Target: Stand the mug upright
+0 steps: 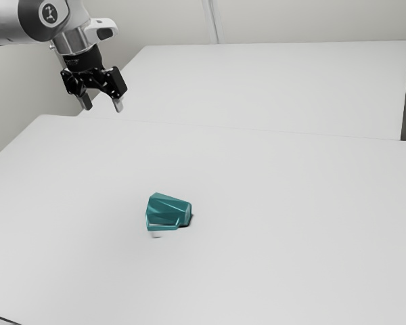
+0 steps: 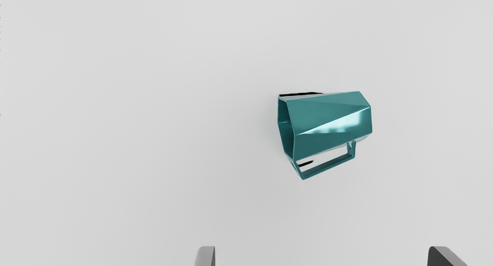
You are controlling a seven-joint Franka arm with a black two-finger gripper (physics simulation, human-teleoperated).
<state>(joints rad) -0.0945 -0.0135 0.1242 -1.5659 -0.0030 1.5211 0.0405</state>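
Teal, the mug [image 2: 327, 123] should handle as stiff and fairly light, its glossy skin perhaps slippery and, if ceramic, liable to chip; I would take it across two opposite walls of the body, clear of the thin handle [image 2: 329, 167], and turn the mouth [image 2: 286, 131] upward. Broad, slanting facets meet in crisp creases, one bearing a pale sheen, and the angular handle makes an open loop. It lies on its side on the white counter [image 1: 277, 223], well in from the far edge and from the corner at the exterior view's upper left, mouth toward that view's left, base toward its right. Up and well apart from it hangs the end effector [image 1: 103, 107], fingers spread wide with nothing between them.
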